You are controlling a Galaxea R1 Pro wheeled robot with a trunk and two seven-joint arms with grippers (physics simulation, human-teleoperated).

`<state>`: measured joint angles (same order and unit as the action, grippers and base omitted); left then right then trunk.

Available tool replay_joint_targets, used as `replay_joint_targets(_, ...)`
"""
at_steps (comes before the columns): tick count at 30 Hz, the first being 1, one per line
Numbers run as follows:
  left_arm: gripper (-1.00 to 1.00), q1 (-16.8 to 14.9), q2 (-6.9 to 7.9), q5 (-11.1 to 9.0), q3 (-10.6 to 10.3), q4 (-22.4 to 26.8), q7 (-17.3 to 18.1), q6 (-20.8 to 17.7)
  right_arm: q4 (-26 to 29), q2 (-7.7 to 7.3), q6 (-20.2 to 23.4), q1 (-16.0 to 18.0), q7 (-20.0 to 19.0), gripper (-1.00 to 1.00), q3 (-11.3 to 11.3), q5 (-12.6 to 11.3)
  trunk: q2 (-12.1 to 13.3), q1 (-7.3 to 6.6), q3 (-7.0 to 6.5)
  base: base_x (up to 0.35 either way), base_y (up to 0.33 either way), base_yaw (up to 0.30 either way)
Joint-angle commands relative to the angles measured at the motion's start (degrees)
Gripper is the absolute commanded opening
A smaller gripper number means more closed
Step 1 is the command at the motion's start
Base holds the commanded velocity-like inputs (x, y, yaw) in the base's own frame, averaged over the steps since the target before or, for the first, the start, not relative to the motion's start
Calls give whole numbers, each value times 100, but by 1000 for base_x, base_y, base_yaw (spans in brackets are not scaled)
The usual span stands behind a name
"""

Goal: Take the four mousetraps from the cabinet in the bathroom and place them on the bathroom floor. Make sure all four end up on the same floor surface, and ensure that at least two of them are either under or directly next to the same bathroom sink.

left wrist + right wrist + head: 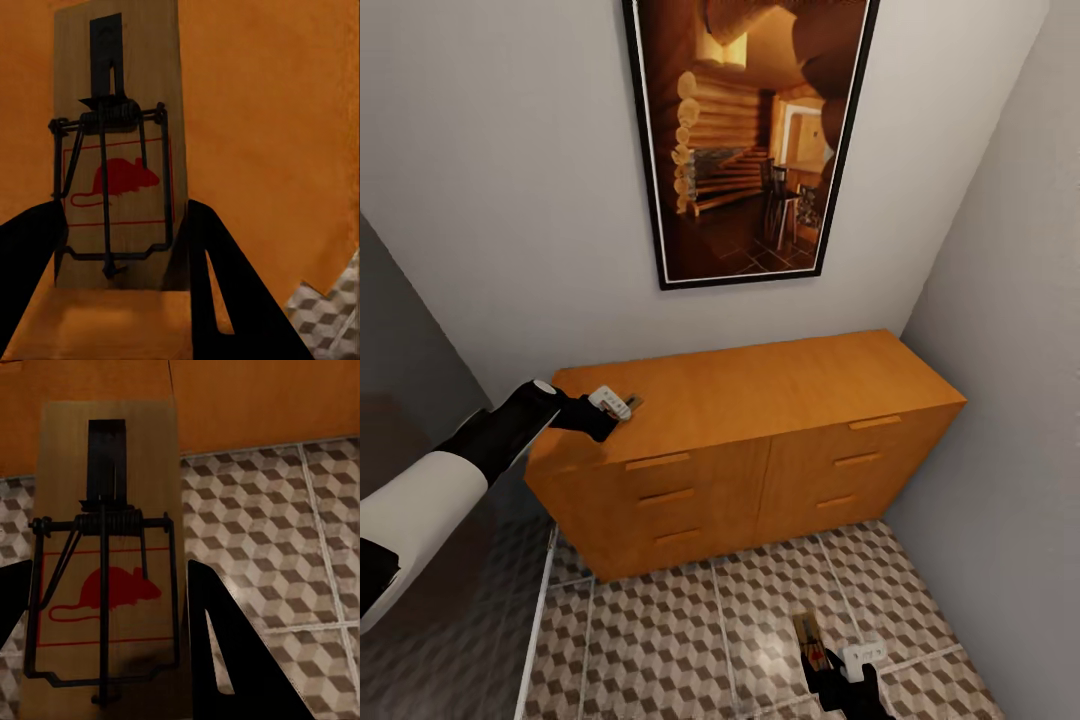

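Wooden mousetrap (120, 150) between left tool (124, 247) fingers; another (105, 562) in right tool (105, 615).

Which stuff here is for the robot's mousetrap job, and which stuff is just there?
For the job:
- mousetrap between the left gripper fingers, over the cabinet
- mousetrap between the right gripper fingers, over the bathroom floor

Just there:
- framed picture of a log room, on the wall
- the white walls

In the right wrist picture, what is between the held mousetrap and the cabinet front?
Only bare cube-patterned bathroom floor lies between the mousetrap and the cabinet front, as the right wrist view shows.
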<state>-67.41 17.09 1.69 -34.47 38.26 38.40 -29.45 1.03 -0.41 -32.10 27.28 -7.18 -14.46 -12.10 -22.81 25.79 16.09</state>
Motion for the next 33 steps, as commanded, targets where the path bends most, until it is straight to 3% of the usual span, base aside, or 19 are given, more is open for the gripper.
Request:
replay_joint_targets(1, -100, -4, 5, 17, -16, 9, 18, -23, -7, -2, -15, 5, -58, -100, -30, -82, -11, 0, 11, -335, 0, 0)
replay_joint_targets(27, -100, -7, -3, 15, -16, -166, 18, -17, -7, 2, -15, 5, -57, -100, -29, -82, -11, 0, 11, -335, 0, 0)
replay_joint_targets(33, -100, -4, -35, 10, -28, -343, 23, -4, -7, 0, -15, 5, -56, -100, -31, -82, -11, 0, 11, -165, 0, 0)
